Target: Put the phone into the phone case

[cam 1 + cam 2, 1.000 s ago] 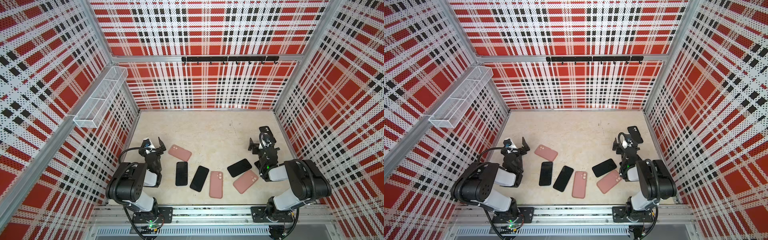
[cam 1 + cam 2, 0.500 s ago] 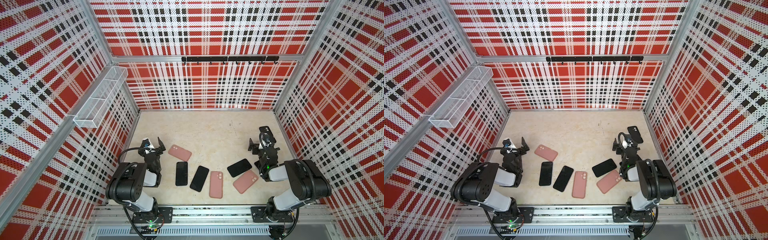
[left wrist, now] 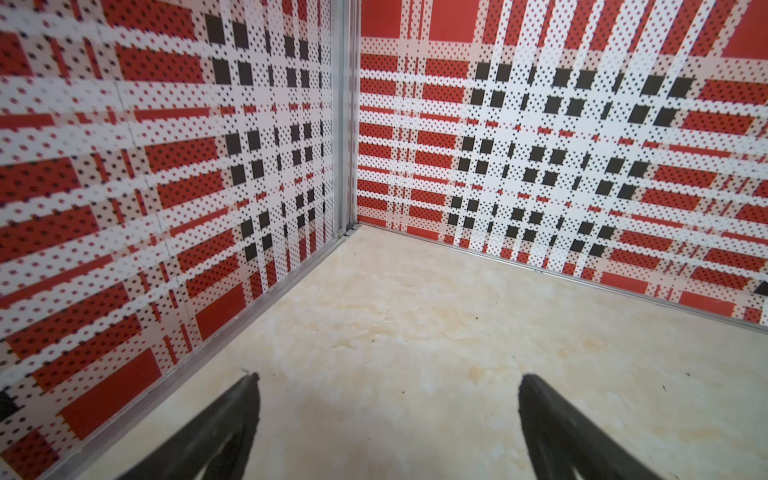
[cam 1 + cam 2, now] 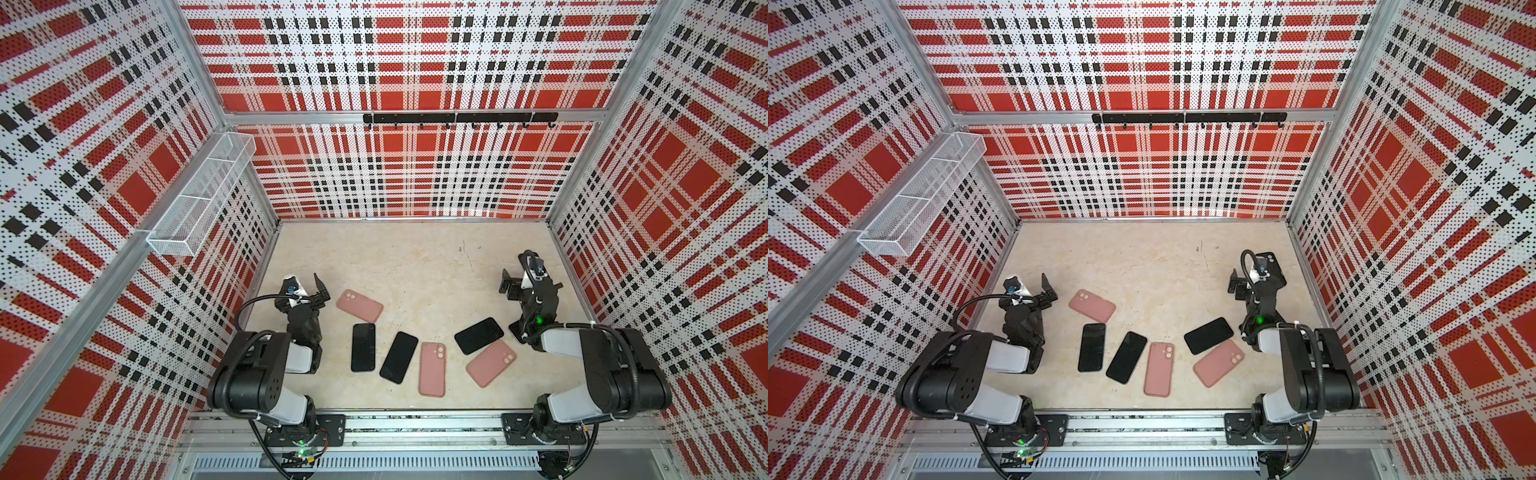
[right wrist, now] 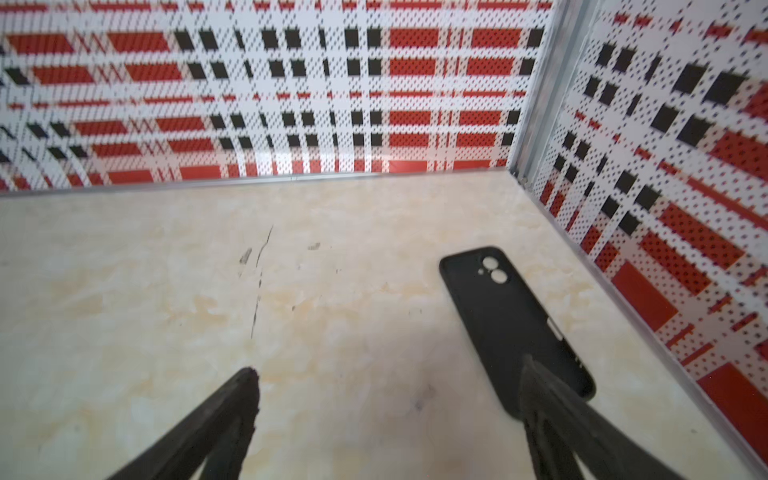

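While both arms sit folded at the near side, I see the left gripper (image 3: 388,376) spread wide and empty, and the right gripper (image 5: 388,370) just as wide, gripping nothing. A black case (image 5: 511,316) lies on the table (image 4: 415,257) beneath the right gripper. The left phone (image 4: 363,347), middle phone (image 4: 399,356) and right phone (image 4: 478,336) lie mid-table among the left pink case (image 4: 359,305), middle pink case (image 4: 432,369) and right pink case (image 4: 491,363). The right phone is just beside the right pink case.

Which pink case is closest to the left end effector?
The back pink case, lying alone just beside the left end effector. The middle pink case and right pink case lie nearer the front edge and further right.
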`<state>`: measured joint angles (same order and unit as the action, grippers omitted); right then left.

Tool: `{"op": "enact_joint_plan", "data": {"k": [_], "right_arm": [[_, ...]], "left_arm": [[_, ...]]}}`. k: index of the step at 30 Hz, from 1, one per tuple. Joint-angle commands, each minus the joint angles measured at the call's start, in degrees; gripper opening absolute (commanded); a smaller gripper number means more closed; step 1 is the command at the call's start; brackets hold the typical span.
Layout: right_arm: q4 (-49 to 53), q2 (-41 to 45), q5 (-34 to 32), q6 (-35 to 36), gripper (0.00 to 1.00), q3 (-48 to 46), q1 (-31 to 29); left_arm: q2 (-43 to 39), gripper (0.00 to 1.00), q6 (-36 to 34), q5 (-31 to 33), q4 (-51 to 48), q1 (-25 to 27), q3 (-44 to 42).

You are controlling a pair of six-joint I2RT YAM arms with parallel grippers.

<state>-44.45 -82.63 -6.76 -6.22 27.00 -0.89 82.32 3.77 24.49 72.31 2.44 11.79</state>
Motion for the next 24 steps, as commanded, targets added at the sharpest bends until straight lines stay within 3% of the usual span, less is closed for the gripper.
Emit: {"op": "enact_joint_plan", "data": {"k": [1, 5, 9, 15, 18, 24], "right_arm": [[21.1, 6.1, -1.6, -5.2, 1.0, 7.0, -0.3], [48.2, 9.9, -10.1, -15.4, 1.0, 15.8, -5.2], [68.3, 10.6, -12.0, -19.3, 0.98, 21.7, -12.1], [83.3, 13.7, -8.7, -24.9, 0.99, 22.2, -28.1], [88.5, 12.7, -7.8, -34.6, 0.94, 22.7, -37.1], [90.9, 4.6, -0.2, -44.9, 0.67, 25.2, -50.9]], "left_arm": [[-10.2, 0.98, 2.3, 5.9, -10.2, 2.0, 3.6], [-19.5, 1.0, 13.9, 11.5, -44.7, 8.8, 17.7], [-19.3, 1.0, 18.7, 3.3, -67.5, 11.3, 31.2], [-12.6, 0.98, 10.5, -9.7, -78.9, 14.1, 42.8], [-8.3, 1.0, 7.8, -9.6, -81.1, 16.1, 45.0], [-6.1, 0.98, 4.2, -6.8, -80.3, 17.3, 43.7]]}}
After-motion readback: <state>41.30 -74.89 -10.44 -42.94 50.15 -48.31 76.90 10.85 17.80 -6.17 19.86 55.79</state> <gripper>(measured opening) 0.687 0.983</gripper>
